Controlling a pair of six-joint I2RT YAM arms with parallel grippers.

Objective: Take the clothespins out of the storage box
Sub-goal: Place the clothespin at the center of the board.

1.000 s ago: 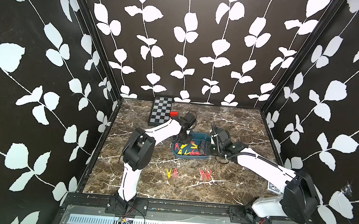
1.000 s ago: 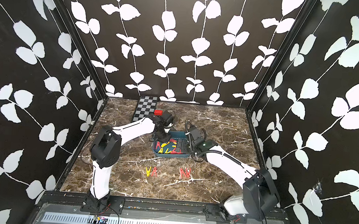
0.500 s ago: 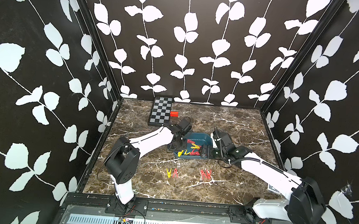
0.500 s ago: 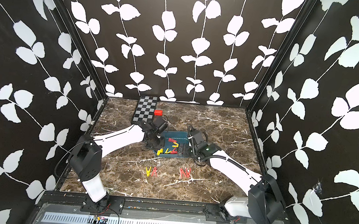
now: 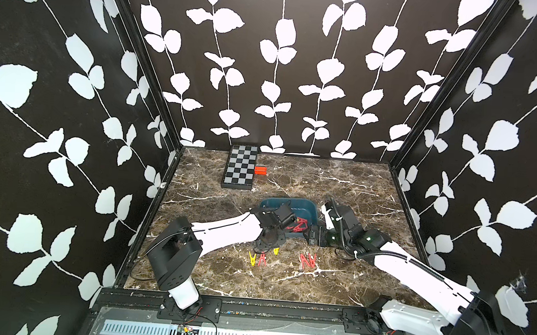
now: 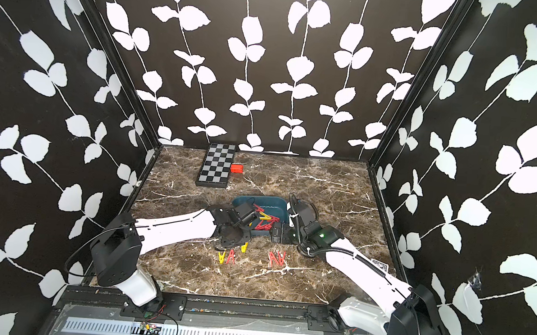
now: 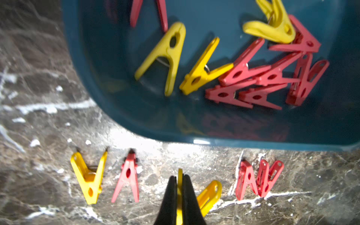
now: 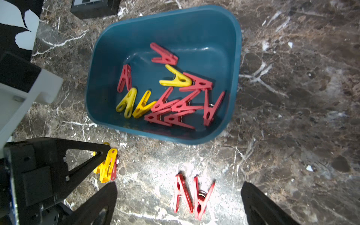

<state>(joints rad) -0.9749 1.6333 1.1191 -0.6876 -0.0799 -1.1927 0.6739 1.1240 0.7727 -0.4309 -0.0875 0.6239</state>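
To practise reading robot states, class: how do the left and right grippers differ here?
The left gripper is shut on a yellow clothespin; the right gripper is open, empty. The left gripper hangs by the yellow-and-red pair; the right gripper faces the two red clothespins. Both are outside the storage box.

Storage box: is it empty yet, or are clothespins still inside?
Not empty: in the right wrist view the storage box holds roughly a dozen red and yellow clothespins; a few others lie outside it.
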